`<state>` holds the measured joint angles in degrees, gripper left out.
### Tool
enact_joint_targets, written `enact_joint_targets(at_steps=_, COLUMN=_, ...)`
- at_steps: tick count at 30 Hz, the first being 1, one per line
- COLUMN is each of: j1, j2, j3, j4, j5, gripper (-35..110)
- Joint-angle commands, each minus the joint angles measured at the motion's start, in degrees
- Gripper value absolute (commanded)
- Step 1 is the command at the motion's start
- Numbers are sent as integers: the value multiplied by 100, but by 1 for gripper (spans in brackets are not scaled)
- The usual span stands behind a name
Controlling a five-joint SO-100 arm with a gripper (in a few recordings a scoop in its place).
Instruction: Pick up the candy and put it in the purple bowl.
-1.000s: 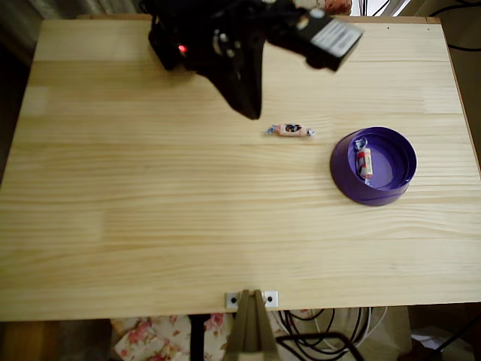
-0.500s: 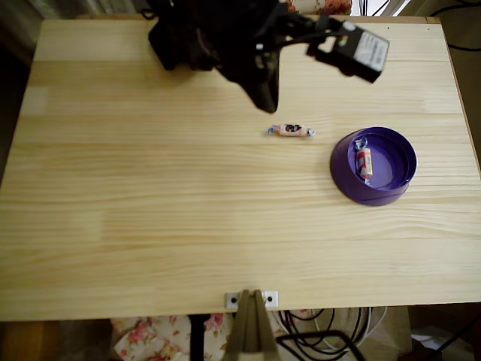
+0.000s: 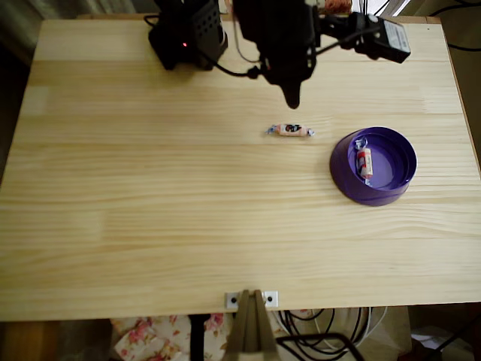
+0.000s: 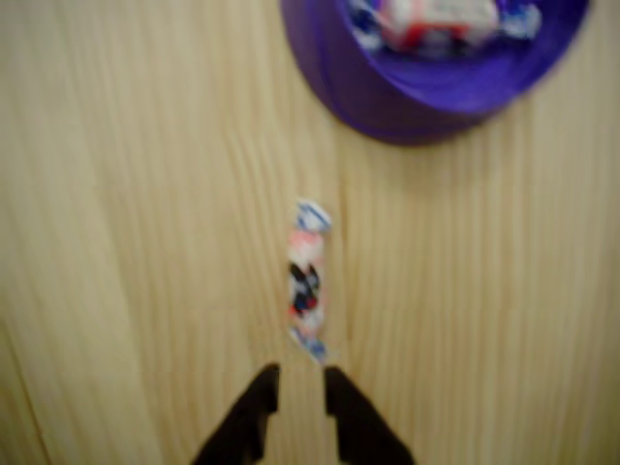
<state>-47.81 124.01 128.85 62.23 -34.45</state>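
1. Task item: the candy (image 3: 290, 130) lies flat on the bare wooden table (image 3: 150, 210), to the left of the purple bowl (image 3: 373, 166) in the overhead view and apart from it. Nothing touches it; it is not yet picked up.

2. Receptacle: the purple bowl sits upright near the table's right edge in the overhead view. It already holds a whiter candy with a red band (image 3: 364, 162) — a separate item, not the one to be moved.

3. Tool: the gripper (image 4: 298, 386) hangs just short of the candy's near wrapper end in the wrist view. Its fingertips stand only narrowly apart, with table showing in the gap, and they hold nothing.

4. Alignment: in the wrist view the candy runs lengthwise away from the fingers, with the bowl beyond it. My judgement is that this line-up suits an approach, but the gap looks too narrow to straddle the candy — widening seems needed before descent.

5. Risk, as judged: the light wrapper may skid if nudged by one finger.
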Motion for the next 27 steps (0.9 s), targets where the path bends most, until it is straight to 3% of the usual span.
enact_joint_targets(at_steps=1, j1=-167, j2=-132, j3=-141, j4=-396, j5=9, gripper=9)
enact_joint_targets(at_steps=11, j1=-185, j2=-914, j3=-229, j4=-888, j5=325, gripper=15)
enact_joint_targets(at_steps=27, j1=9, j2=-1503, j3=-176, j4=-1099, j5=527, gripper=14)
